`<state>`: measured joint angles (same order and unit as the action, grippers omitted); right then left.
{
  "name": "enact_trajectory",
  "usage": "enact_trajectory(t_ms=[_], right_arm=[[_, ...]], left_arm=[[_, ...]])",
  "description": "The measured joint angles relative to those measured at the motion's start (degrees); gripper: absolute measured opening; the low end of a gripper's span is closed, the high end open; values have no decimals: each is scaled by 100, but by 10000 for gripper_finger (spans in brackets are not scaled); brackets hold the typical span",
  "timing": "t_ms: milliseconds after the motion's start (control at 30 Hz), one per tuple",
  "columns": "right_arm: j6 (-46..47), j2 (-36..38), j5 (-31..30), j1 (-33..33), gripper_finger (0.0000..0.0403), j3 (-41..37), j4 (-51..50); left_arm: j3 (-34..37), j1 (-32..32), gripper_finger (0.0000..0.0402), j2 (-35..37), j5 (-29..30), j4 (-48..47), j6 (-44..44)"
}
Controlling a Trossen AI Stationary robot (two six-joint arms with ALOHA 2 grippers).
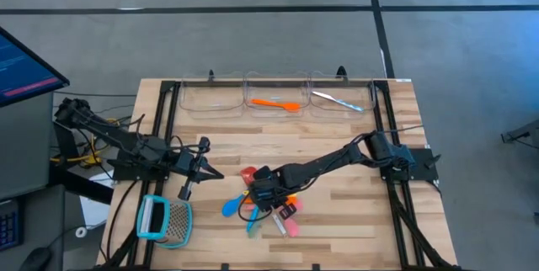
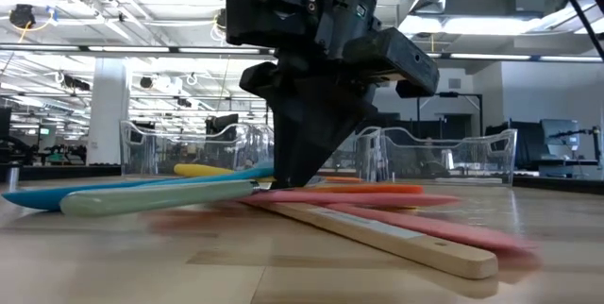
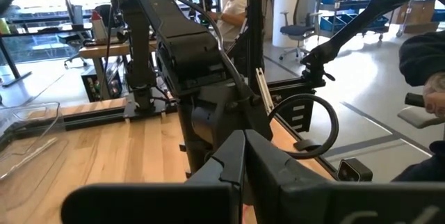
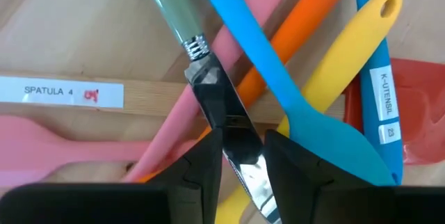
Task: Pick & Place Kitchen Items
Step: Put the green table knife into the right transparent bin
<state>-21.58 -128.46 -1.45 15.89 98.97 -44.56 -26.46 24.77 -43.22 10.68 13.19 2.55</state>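
R hand (image 1: 263, 193) down over utensil pile (image 1: 265, 208) at front-centre of wooden surface (image 1: 337, 212); fingers (image 4: 201, 172) straddling shiny metal blade (image 4: 233, 140) of pale-green-handled knife (image 4: 170, 8), pads just beside blade edges, part-open, contact not clear. Blade lying on top of pile, crossing pink spatula (image 4: 69, 147), w/ wooden handle labelled "SPATULA 4" (image 4: 62, 93) under it. Blue spatula (image 4: 278, 85) crossing just beside blade; orange handle (image 4: 299, 29) and yellow spoon (image 4: 348, 64) under that; red spatula head (image 4: 417, 113) at pile edge. Low view: dark hand (image 2: 293, 177) tip-down amid utensils flat on surface. Far edge: clear bins (image 1: 278, 94), w/ orange utensil (image 1: 274, 103) in middle one, pale utensil (image 1: 337, 100) in right-side one. L hand (image 1: 198, 170) clenched, empty, hovering apart from pile, near teal-framed mesh tool (image 1: 164, 219).
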Motion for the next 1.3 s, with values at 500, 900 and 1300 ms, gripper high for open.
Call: enact_trajectory(t_ms=[500, 900, 1300], right_arm=[[-90, -44, -28, 14, 103, 244, -345], [-90, -42, -31, 42, 103, 254, -453], [196, -38, -4, 16, 103, 256, -416]], left_arm=[[0, 0, 3, 0, 0, -26, 0], [0, 0, 3, 0, -1, -36, 0], [0, 0, 3, 0, 0, -35, 0]])
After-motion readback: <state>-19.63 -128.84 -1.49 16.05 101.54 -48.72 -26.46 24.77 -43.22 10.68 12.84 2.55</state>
